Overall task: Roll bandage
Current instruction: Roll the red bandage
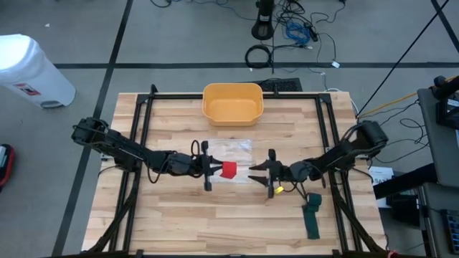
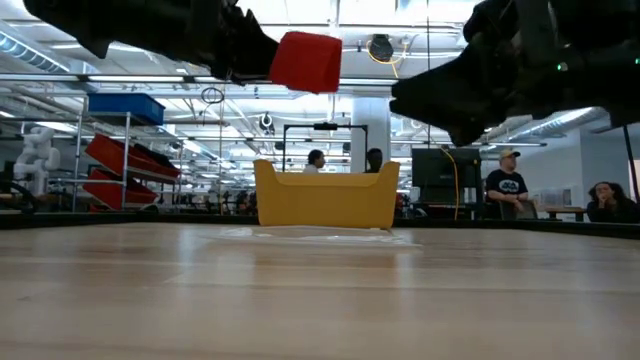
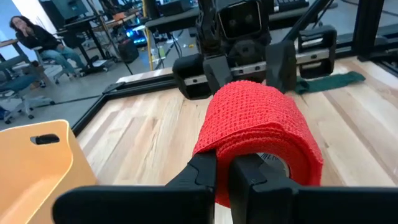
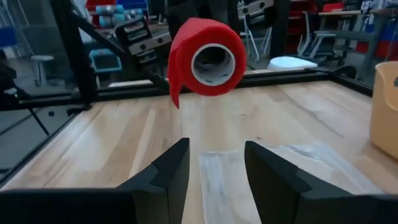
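High view, bin: the yellow bin [image 1: 232, 103] sits at the table's [image 1: 179, 215] far edge; its inside looks bare.
High view, grippers: the left gripper [image 1: 212, 168] is clamped on the red roll [image 1: 229, 170] mid-table; the right gripper [image 1: 258, 172] faces it just apart, jaws parted, holding nothing.
High view, other: a green bandage [image 1: 312, 218] lies flat near the right edge; clear film [image 1: 233, 149] lies between bin and roll.
Low view: roll [image 2: 305, 61] held well above the wood; bin [image 2: 325, 196] behind; people stand in the room beyond.
Left wrist view: woven, crinkled roll [image 3: 261, 134] pinched by closed fingers [image 3: 202, 177].
Right wrist view: roll [image 4: 208, 56] shows a pale hollow core and a loose tail; clear film lies between the spread fingers [image 4: 171, 168].
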`<state>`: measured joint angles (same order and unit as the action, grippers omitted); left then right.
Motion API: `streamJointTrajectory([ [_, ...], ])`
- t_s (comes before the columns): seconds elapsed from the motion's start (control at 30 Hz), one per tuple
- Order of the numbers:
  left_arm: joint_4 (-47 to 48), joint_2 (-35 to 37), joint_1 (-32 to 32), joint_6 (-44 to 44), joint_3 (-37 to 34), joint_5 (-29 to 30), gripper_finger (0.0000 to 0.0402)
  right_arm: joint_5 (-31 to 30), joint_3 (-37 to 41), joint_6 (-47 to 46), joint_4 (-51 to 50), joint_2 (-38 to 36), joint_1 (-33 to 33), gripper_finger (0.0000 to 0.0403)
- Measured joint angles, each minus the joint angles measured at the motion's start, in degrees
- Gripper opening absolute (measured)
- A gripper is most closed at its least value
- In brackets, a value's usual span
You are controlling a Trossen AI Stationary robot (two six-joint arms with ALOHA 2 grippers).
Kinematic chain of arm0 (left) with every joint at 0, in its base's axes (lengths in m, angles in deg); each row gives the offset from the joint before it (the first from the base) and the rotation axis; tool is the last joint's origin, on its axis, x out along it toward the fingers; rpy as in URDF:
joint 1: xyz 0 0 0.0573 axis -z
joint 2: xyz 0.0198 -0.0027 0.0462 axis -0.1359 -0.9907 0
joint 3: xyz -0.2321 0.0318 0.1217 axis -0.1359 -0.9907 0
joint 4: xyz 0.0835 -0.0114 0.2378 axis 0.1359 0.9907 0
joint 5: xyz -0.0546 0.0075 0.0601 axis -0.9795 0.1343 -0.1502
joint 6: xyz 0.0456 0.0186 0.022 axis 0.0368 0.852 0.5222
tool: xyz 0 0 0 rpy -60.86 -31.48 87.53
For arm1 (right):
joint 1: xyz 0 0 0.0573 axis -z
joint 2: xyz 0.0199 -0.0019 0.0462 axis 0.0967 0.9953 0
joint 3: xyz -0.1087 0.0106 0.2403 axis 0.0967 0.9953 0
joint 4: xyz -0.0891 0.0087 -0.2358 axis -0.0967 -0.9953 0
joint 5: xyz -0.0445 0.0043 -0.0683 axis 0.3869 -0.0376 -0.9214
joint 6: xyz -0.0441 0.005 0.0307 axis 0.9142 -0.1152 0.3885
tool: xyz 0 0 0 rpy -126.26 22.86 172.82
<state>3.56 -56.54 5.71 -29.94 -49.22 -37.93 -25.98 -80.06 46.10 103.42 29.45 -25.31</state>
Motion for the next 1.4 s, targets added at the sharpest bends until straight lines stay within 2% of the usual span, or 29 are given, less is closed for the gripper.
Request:
streamJointTrajectory([
  [0.23, -5.75, -0.02, -0.29, 0.01, -3.5, 0.49, 0.0013, 0.48, -6.32, -1.34, 3.61, 11.67, 1.43, 0.0141],
  [0.4, -5.84, -0.02, -1.0, 0.02, -3.6, 0.52, 0.0013, 0.89, -11.34, 0.22, 3.6, 16.19, 2.57, 0.0141],
  [0.57, -6.76, -0.02, -1.53, 0.0, -3.6, 0.67, 0.0013, 1.06, -11.98, -2.15, 3.59, 17.04, 4.94, 0.0141],
  [0.8, -7.79, -0.02, -1.55, 1.09, -3.59, 0.7, 0.0013, 5.5, -11.98, -3.29, 5.08, 17.06, 7.15, 0.0141],
  [1.07, -6.12, -0.02, -2.22, 4.65, -3.58, 1.5, 0.0013, 14.05, -15.8, -2.38, 4.4, 17.06, 8.21, 0.0141],
  [1.27, -5.14, -0.02, -2.58, 4.76, -3.58, 1.53, 0.0013, 14.22, -17.86, -0.21, 3.27, 17.06, 8.19, 0.0139],
  [1.4, -4.39, 0.0, -2.58, 4.66, -3.55, 1.53, 0.0013, 14.16, -17.85, -0.14, 4.22, 17.06, 8.17, 0.0108],
])
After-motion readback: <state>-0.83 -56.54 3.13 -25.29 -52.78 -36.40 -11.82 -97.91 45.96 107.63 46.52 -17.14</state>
